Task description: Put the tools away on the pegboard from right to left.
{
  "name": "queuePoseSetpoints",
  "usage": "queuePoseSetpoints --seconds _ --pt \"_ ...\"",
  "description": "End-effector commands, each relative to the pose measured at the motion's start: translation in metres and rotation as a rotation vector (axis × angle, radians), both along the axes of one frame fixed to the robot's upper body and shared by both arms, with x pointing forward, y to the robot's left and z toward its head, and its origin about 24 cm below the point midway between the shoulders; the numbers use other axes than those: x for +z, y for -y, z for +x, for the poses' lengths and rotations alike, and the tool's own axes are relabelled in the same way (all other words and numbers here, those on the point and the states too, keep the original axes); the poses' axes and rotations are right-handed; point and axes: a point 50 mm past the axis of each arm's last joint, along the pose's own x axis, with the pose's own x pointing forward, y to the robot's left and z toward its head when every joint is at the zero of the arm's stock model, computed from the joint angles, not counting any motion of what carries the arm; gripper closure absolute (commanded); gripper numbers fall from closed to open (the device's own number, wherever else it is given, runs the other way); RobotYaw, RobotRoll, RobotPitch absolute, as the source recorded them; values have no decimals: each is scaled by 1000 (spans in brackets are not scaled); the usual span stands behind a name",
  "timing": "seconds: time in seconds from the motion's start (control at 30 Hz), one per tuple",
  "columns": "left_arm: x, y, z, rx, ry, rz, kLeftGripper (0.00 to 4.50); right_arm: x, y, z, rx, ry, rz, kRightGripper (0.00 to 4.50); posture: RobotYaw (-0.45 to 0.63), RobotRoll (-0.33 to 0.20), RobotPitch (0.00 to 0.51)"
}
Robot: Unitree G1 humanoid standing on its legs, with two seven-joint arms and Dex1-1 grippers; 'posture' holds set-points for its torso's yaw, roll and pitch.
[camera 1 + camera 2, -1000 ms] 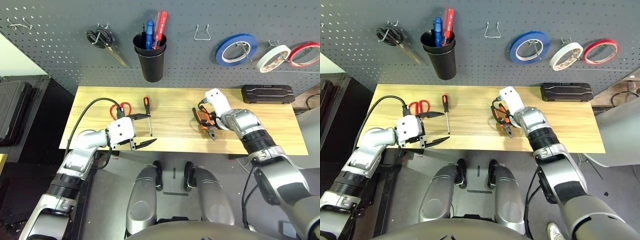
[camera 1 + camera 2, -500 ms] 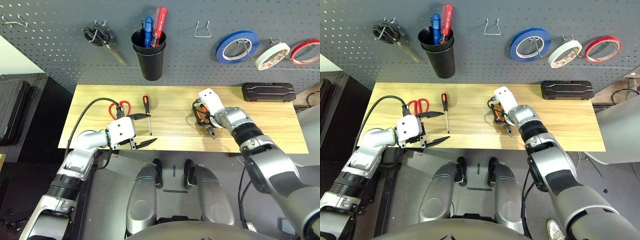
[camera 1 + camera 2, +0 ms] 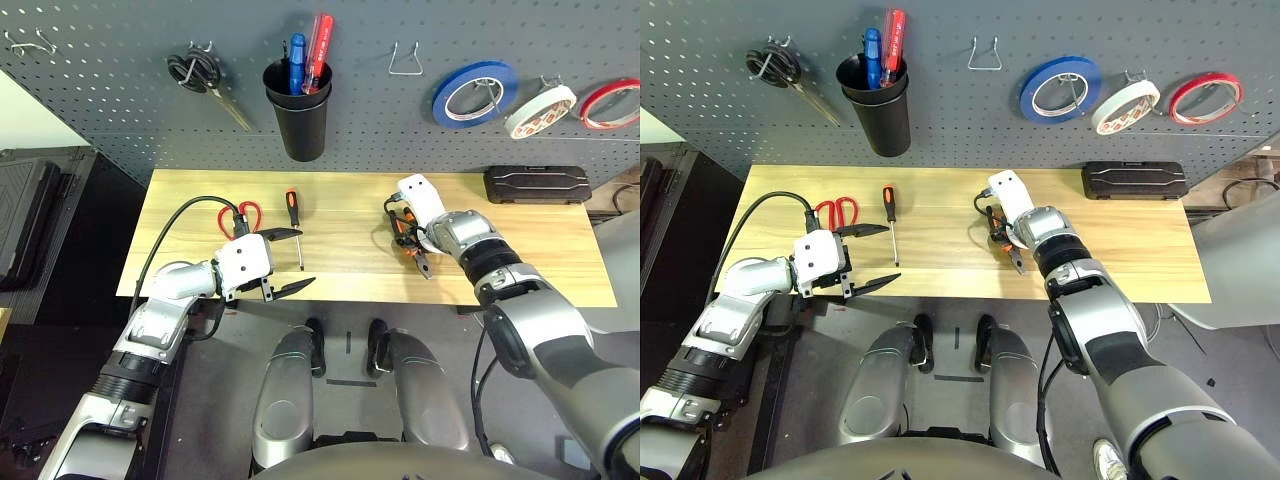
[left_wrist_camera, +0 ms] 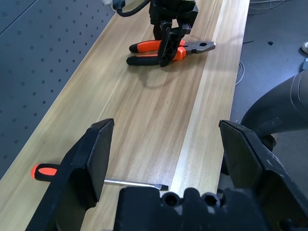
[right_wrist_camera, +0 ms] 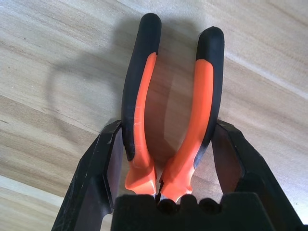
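Note:
The orange-and-black pliers [image 5: 168, 96] lie flat on the wooden table [image 3: 350, 275], right of centre. My right gripper [image 5: 168, 127] straddles their two handles, and its fingers [image 5: 108, 144] touch the handles from both sides. My left gripper [image 3: 290, 260] hovers open at the table's front left edge with nothing in it. The slim screwdriver [image 3: 296, 225] lies just beyond it, and the red-handled scissors [image 3: 240, 215] lie to its left. The cream-white tape roll [image 3: 541, 110] hangs on the pegboard [image 3: 380, 120].
On the pegboard hang black-handled scissors [image 3: 205, 80], a black cup [image 3: 300, 125] holding blue and red tools, an empty wire hook [image 3: 404, 65], a blue tape roll [image 3: 473, 95] and a red one [image 3: 610, 105]. A black case [image 3: 535, 187] lies at the table's back right.
My right gripper has slid a little left over the pliers, and its fingers have narrowed onto the handles. The left arm has stayed put.

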Motion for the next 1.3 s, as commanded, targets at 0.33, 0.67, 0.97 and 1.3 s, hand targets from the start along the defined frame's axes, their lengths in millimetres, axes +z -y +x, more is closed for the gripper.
queuePoseSetpoints --seconds 0.33,0.67,0.97,1.3 --pt "19 -5 -10 84 2 -165 0 43 34 -31 186 461 -63 1495 138 0 280" --pt "38 3 -16 127 29 -274 0 79 49 -65 325 832 -47 1495 132 0 256" --pt "51 4 -16 144 44 -339 0 128 38 -74 362 1048 88 1495 110 0 248" --pt "77 8 -19 165 84 -493 0 163 29 -77 349 1172 141 1495 106 0 251"
